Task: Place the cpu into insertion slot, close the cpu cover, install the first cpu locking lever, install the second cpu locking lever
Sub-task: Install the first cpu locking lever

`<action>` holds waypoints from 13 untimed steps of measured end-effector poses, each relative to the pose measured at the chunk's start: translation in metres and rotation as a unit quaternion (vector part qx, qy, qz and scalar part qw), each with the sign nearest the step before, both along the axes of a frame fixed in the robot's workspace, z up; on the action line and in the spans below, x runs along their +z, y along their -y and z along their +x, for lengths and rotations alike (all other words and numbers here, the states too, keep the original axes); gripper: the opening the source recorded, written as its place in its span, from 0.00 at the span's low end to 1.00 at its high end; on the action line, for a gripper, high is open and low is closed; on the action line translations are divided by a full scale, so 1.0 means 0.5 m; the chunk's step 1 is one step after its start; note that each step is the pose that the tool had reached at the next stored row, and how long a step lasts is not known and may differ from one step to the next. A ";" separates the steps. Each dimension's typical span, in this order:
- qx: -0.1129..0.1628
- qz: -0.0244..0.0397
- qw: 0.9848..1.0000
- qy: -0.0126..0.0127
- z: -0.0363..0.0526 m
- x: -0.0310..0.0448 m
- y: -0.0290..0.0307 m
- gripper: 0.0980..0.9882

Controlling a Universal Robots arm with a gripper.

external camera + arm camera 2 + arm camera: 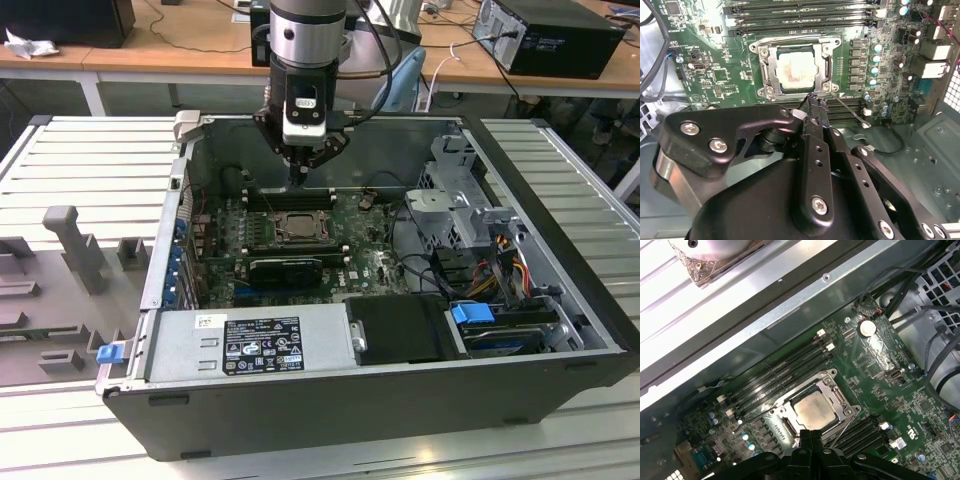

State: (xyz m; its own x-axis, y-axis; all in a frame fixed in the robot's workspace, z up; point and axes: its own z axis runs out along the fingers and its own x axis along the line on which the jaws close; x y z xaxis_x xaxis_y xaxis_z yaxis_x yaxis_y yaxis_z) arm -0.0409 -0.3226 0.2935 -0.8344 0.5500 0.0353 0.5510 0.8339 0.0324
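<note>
The cpu (797, 67) lies flat in its socket on the green motherboard, its pale metal top showing in both wrist views (812, 410) and in the exterior view (297, 226). The cpu cover (771, 70) lies down around it as a metal frame (839, 399). One thin locking lever (850, 110) sticks out slanted from the socket's corner (842, 426). My gripper (813, 100) hangs some way above the socket, clear of that lever's root, with its narrow fingers pressed together (811, 434). From outside it stands upright above the socket (298, 180).
Memory slots (800, 15) flank the socket on both sides. A long black card (285, 268) lies in front of the socket, and the power supply (250, 340) lies nearer still. A drive cage (455, 175) and loose cables (500, 270) fill the exterior view's right.
</note>
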 end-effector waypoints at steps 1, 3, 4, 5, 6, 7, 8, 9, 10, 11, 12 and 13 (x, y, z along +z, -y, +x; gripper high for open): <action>0.002 0.000 1.000 0.000 0.000 0.000 0.000 0.01; 0.007 0.000 1.000 0.000 0.000 0.000 0.000 0.01; 0.008 0.000 1.000 0.000 0.000 0.000 0.000 0.01; 0.012 0.000 1.000 0.000 0.000 0.000 0.000 0.01; 0.015 0.000 1.000 0.000 0.000 0.000 0.000 0.01; 0.017 0.000 1.000 0.000 0.000 0.000 0.000 0.01; 0.019 0.000 1.000 0.000 0.000 0.000 0.000 0.01; 0.021 0.000 1.000 0.000 0.000 0.000 0.000 0.01; 0.024 0.000 1.000 0.000 0.000 0.000 0.000 0.01; 0.028 0.000 1.000 0.000 0.000 0.000 0.000 0.01; 0.030 0.000 1.000 0.000 0.000 0.000 0.000 0.01; 0.032 0.000 0.999 0.000 0.000 0.000 0.000 0.01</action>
State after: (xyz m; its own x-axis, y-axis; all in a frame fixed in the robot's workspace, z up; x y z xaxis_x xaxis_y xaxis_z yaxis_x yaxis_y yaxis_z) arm -0.0409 -0.3226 0.2935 -0.8676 0.4960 0.0349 0.4971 0.8671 0.0326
